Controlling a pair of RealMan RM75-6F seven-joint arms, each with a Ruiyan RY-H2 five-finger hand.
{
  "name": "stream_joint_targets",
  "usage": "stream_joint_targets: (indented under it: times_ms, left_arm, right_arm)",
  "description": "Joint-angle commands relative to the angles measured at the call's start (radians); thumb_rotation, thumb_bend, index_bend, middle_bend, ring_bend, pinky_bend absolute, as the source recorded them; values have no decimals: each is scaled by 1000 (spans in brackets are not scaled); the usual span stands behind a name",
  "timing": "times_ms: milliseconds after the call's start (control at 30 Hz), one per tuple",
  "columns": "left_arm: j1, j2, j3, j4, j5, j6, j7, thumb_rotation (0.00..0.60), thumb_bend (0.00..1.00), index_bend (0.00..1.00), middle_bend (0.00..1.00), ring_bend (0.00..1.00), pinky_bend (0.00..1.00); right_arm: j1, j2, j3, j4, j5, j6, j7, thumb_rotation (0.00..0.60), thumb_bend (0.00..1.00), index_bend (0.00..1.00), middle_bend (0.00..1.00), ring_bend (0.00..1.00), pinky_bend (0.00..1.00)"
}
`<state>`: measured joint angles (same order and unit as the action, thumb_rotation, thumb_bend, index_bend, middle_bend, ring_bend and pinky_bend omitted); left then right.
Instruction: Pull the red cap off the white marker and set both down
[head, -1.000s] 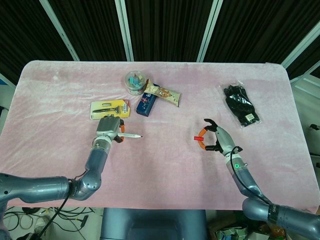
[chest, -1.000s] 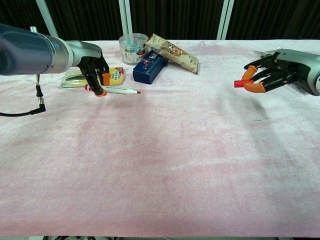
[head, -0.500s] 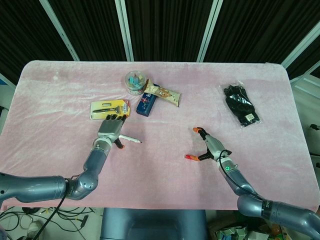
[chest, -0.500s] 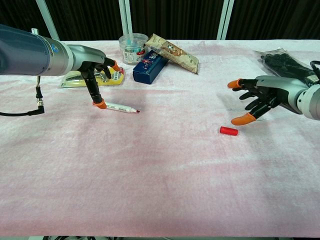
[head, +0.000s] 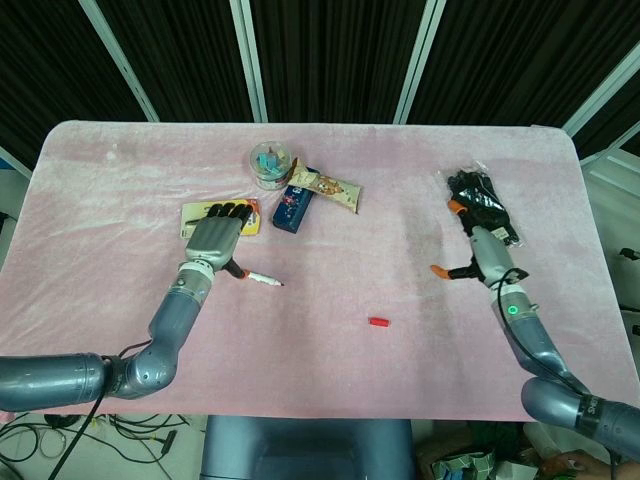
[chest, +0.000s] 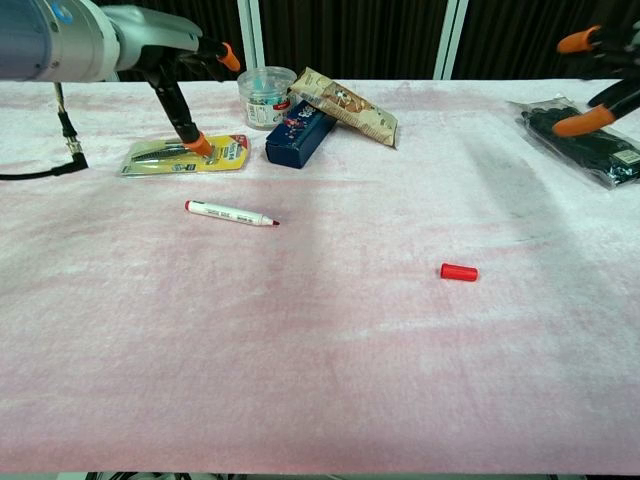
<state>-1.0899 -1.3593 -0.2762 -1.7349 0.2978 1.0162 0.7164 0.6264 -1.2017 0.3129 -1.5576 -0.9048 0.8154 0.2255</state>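
Note:
The white marker lies uncapped on the pink cloth, its red tip pointing right; in the head view the marker pokes out from under my left hand. The red cap lies by itself right of centre, and the head view has the cap near the table's front. My left hand hovers raised above the marker with fingers spread, holding nothing; the chest view shows the left hand well above the table. My right hand is lifted at the right, fingers apart and empty, the cap far to its left.
At the back stand a plastic cup, a blue box and a snack bar. A yellow razor pack lies partly under my left hand. A black glove packet rests at the right, behind my right hand.
The red cap left my right hand and now lies on the cloth. My left hand let go of the marker. Both hands have risen, the right one moving back toward the glove packet.

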Motion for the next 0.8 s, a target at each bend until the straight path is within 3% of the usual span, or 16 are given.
stream_joint_targets:
  times_ms: [33, 267, 367, 467, 700, 733, 800]
  left_arm:
    - [61, 94, 41, -88, 156, 47, -34, 600, 77, 99, 95, 0, 0]
    - [255, 227, 165, -166, 559, 121, -214, 600, 85, 104, 95, 0, 0]
    - [327, 257, 216, -164, 666, 169, -266, 600, 85, 105, 95, 0, 0]
    - [427, 278, 274, -140, 793, 247, -358, 600, 85, 106, 95, 0, 0]
    - [634, 310, 383, -64, 991, 403, -548, 600, 85, 122, 95, 0, 0]
    - [688, 316, 416, -48, 1010, 441, -571, 600, 85, 127, 95, 0, 0]
    - [734, 312, 431, -26, 1037, 477, -603, 600, 85, 133, 95, 0, 0]
  right_arm:
    - [-43, 46, 3, 88, -54, 58, 8, 600, 11, 28, 0, 69, 160]
    - [-137, 128, -15, 214, -167, 84, 170, 600, 62, 28, 0, 73, 160]
    - [-193, 152, -25, 185, -194, 115, 256, 600, 84, 28, 0, 77, 160]
    - [-261, 198, -78, 139, -301, 149, 334, 600, 87, 28, 0, 77, 160]
    - [-391, 167, -148, 111, -409, 382, 274, 600, 89, 28, 0, 77, 160]
    - [-431, 156, -175, 75, -446, 457, 220, 600, 90, 28, 0, 77, 160]
    - [-464, 139, -196, 25, -484, 526, 174, 600, 92, 28, 0, 77, 160]
